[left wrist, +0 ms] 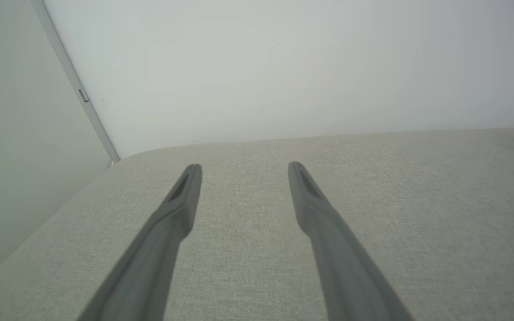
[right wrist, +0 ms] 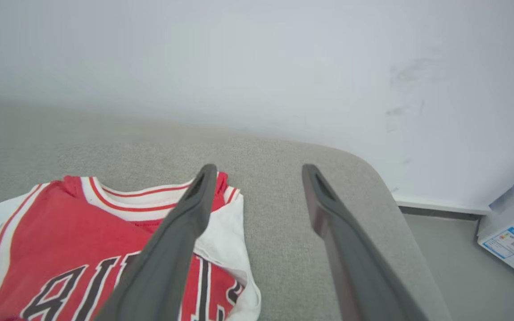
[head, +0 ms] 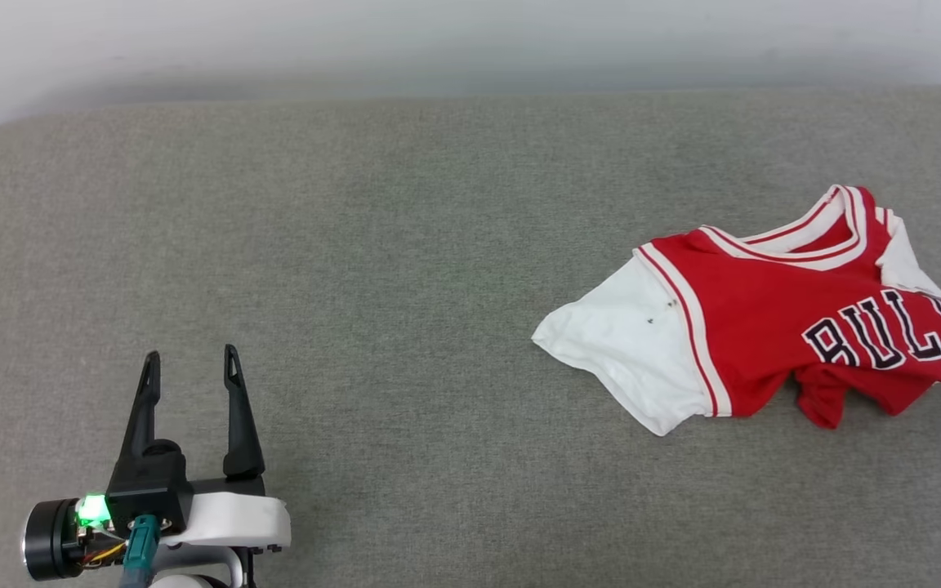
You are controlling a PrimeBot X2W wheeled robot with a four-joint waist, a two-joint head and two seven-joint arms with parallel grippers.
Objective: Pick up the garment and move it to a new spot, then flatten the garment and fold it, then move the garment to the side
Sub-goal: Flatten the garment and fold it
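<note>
You are working in a bare indoor room, perhaps a lab. A grey upholstered surface (head: 438,204) meets plain white walls (head: 470,41).

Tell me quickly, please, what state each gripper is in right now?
Left gripper: open, holding nothing.
Right gripper: open, holding nothing; the garment lies on the grey surface.

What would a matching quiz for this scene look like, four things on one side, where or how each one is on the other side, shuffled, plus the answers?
Things:
1. garment
2. left gripper
3. right gripper
4. labelled box

Places or states:
A. open, out of the head camera's view
B. on the floor
C. open above bare grey cushion
D. lying rumpled, lettering up

Pairs: 1-D, 2-C, 3-A, 4-B.
</note>
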